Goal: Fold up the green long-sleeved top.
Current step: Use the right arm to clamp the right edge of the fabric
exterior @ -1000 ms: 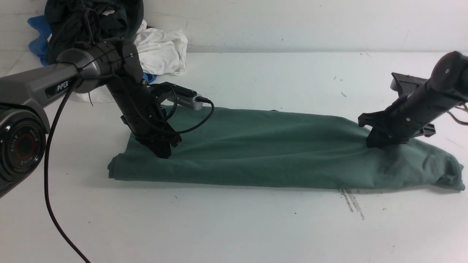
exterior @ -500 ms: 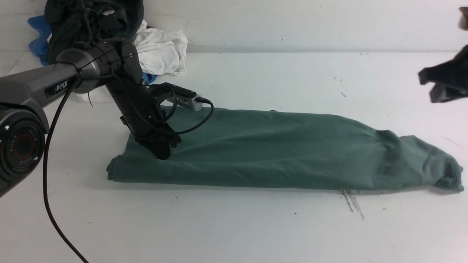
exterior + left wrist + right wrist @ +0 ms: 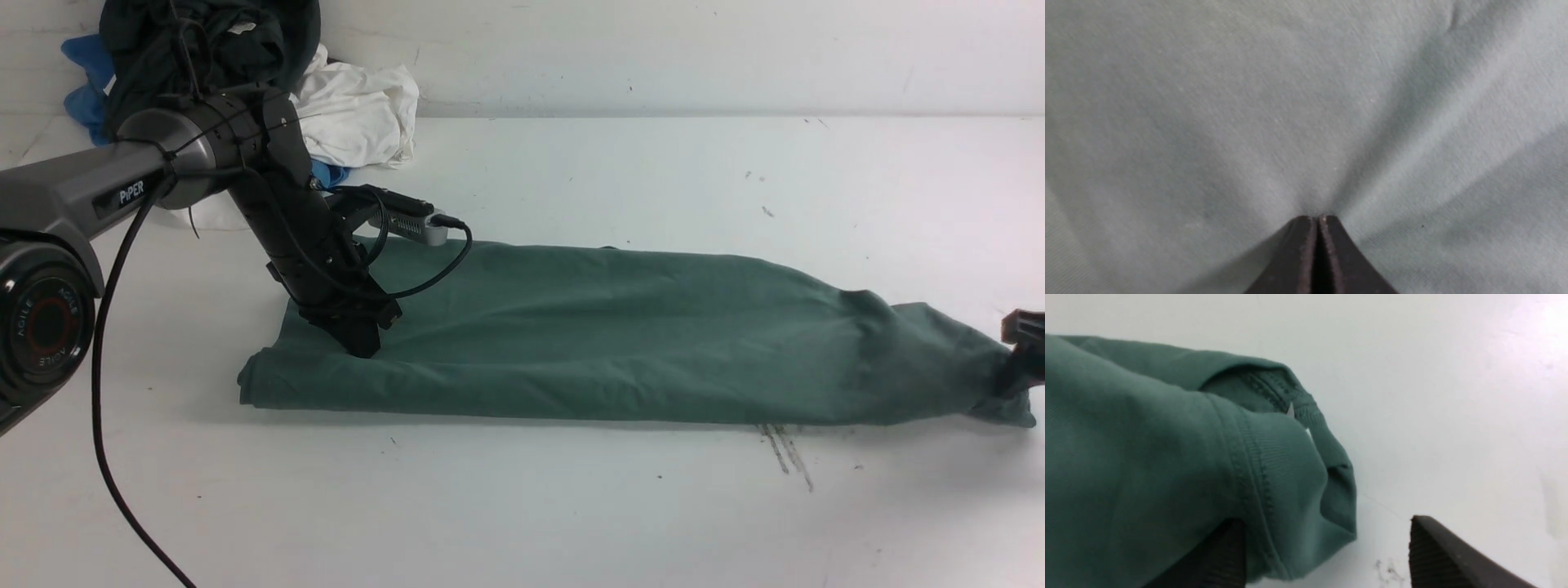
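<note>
Only the front view takes in the whole green long-sleeved top (image 3: 620, 335): a long, low band folded lengthwise, running from 9 o'clock to 3 o'clock across the middle of the white worktop (image 3: 571, 506). A heap of black (image 3: 204, 41), white (image 3: 359, 114) and blue (image 3: 82, 73) garments sits far off at 11 o'clock.

The left gripper (image 3: 359, 345) bears down on the top near its 9 o'clock end. The left wrist view alone shows its state: clenched, the two dark pads meeting in a thin seam, tips pushed into the cloth (image 3: 1249, 102) so that soft creases fan out from them. Whether any cloth is nipped between them I cannot tell.

The right gripper (image 3: 1020, 363) barely enters the front view at 3 o'clock. Its wrist view shows it released, ridged black fingers (image 3: 1445, 551) spread wide either side of the garment's end, one against the cloth, the other over bare worktop.

That view also gives the detail: matte sage-green knit, a ribbed band (image 3: 1282, 457) with double stitching, and a sliver of white at the fold.
</note>
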You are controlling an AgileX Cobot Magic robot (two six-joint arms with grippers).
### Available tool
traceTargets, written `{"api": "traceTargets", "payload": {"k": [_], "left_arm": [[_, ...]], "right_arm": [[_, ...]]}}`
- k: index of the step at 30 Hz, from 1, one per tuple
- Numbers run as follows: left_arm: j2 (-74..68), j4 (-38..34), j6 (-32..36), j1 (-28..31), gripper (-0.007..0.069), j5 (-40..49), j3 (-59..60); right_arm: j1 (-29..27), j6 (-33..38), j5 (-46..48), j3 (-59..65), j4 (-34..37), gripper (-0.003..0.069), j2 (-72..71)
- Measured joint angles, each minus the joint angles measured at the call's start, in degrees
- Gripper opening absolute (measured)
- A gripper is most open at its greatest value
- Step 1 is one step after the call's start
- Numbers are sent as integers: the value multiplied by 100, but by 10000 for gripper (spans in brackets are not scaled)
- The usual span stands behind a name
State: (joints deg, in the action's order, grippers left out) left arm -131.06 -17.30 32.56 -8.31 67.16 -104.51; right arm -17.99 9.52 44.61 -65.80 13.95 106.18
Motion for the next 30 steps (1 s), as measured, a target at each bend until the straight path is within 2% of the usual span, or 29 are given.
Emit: {"api": "traceTargets", "payload": {"k": [4,9,10,11,12,13,14,15,16,17,19,26,30], "left_arm": [[0,-2,5,0,-8,4,1],[0,8,5,0,-8,4,1],[0,8,12,0,-8,4,1],[0,8,12,0,-8,4,1],[0,8,12,0,-8,4,1],[0,8,12,0,-8,4,1],[0,8,27,0,-8,4,1],[0,8,34,0,-8,4,1],[0,8,34,0,-8,4,1],[0,8,34,0,-8,4,1],[34,-9,38,11,-8,4,6],[170,-68,38,3,-8,222,-293],[512,-78,38,43,-8,217,-734]], "right_arm": [[41,180,-137,-8,203,587,309],[223,329,-332,-14,223,550,349],[310,342,-385,-14,223,502,348],[317,348,-388,-14,223,486,348],[381,344,-394,-19,223,409,350],[387,344,-394,-18,223,398,350],[409,344,-387,-18,223,338,355],[419,355,-343,-34,223,216,355],[419,355,-334,-34,223,216,355],[419,365,-266,-79,144,107,333],[419,365,-141,-149,-143,42,191],[462,-538,360,-506,-2065,37,-839],[429,-834,621,-711,-2851,37,-1249]]}}
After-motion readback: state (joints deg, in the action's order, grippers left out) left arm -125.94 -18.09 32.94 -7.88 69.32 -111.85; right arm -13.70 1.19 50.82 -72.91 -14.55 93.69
